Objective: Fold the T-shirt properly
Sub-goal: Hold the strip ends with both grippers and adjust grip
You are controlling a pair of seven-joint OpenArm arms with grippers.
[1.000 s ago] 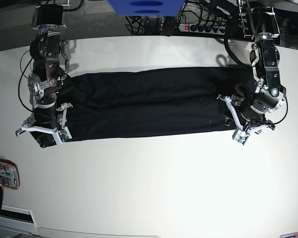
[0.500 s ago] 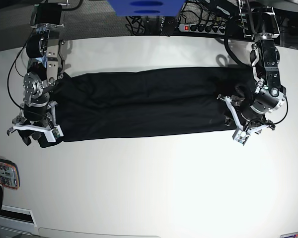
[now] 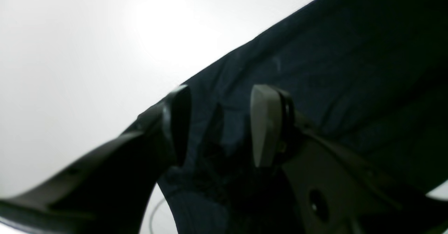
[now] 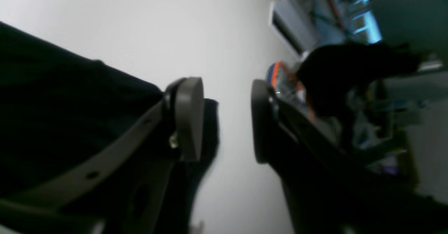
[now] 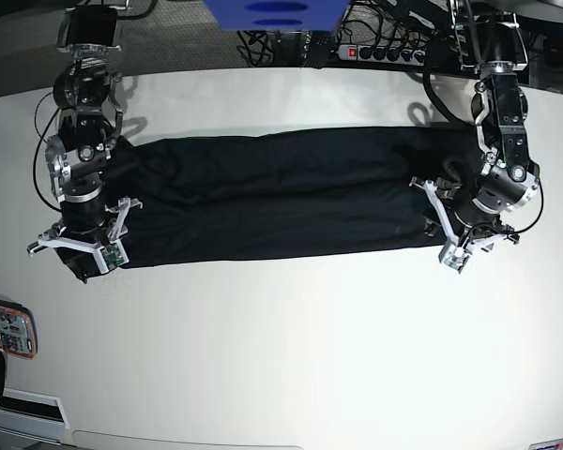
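Note:
The black T-shirt (image 5: 281, 197) lies on the white table (image 5: 291, 356) as a long flat band running left to right. My left gripper (image 5: 438, 225) is at the band's right end. In the left wrist view it (image 3: 220, 125) stands open, its pads straddling the T-shirt (image 3: 350, 69) near the hem edge, with wrinkled cloth below the gap. My right gripper (image 5: 75, 248) is at the band's left end. In the right wrist view it (image 4: 225, 120) is open, with a corner of the T-shirt (image 4: 52, 97) just behind one finger (image 4: 189, 118) and bare table showing in the gap.
A power strip (image 5: 380, 52) and cables lie beyond the table's far edge, next to a blue object (image 5: 272, 14). An orange-rimmed device (image 5: 5, 328) sits at the table's left edge, near the right gripper.
The right gripper swung outward past the shirt's left end, then came partly back toward it. The left gripper and the shirt have stayed put.

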